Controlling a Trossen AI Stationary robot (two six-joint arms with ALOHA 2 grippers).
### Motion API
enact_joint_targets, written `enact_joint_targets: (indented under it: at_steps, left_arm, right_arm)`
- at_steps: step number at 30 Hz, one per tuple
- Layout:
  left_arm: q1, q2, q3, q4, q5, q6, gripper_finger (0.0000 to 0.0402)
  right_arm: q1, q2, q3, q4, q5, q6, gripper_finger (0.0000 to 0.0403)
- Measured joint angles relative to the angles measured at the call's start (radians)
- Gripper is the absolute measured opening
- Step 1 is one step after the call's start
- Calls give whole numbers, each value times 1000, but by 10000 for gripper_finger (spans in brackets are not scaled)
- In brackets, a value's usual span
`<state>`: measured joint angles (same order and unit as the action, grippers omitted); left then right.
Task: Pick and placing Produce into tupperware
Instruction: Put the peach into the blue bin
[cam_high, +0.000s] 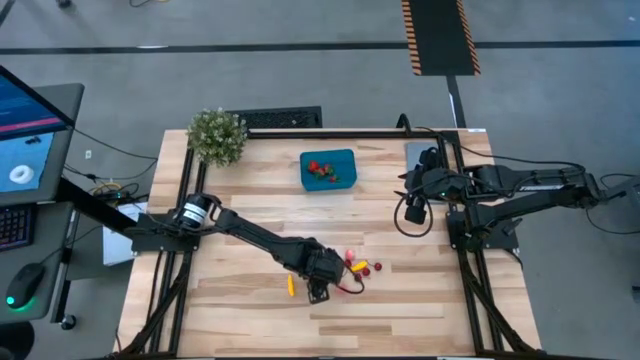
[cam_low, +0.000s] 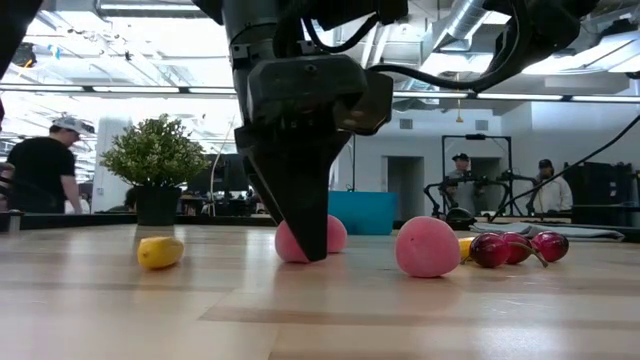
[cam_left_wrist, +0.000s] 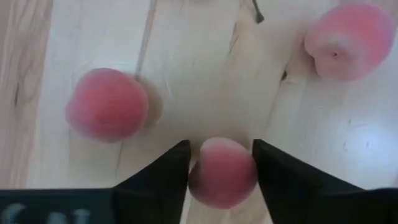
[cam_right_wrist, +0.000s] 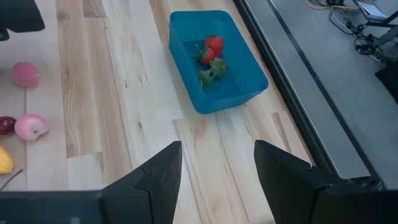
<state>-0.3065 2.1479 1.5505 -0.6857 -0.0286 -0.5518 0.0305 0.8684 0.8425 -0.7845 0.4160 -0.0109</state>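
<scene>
Pink fruit (cam_left_wrist: 222, 172) is the piece being taken now; it sits on the wooden counter (cam_high: 400, 310) between the two dark fingers (cam_left_wrist: 158, 171) of the left end effector (cam_high: 318, 292). The fingers stand on both sides of it, very close. I cannot tell if they already press on it or only bracket it.

I judge this toy to be light and quite smooth, with a round shape, so it can roll or pop out if it is squeezed off centre. The best hold is across its widest middle, low near the counter, and this is about where the fingers are placed.

Two more pink pieces (cam_left_wrist: 107, 104) lie just beside it on the counter, and near them are dark red cherries (cam_low: 515, 247) and a small yellow piece (cam_low: 159, 251). The teal tupperware (cam_high: 328, 169) stands well apart, toward the far side of the counter, and it already has a red strawberry (cam_right_wrist: 213, 45) and something green inside. A potted plant (cam_high: 217, 136) is at the far left corner.

The left arm reaches long across the counter, with the wrist bent so the end effector points straight down, tips at the surface. The right end effector (cam_high: 413, 211) waits at the right side of the counter, fingers apart and holding nothing.
</scene>
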Motion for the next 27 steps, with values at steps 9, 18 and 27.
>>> enact_joint_targets:
  at_steps: [9, 18, 27]
  left_arm:
    - [6, 0, 0, 0, -6, -1, 111]
    - [6, 0, 0, 1, -7, -7, 119]
    - [6, 1, 0, 3, -7, -40, 114]
  right_arm:
    - [0, 0, 0, 0, 0, 1, 225]
    - [0, 0, 0, 0, 0, 1, 225]
    - [0, 0, 0, 0, 0, 1, 225]
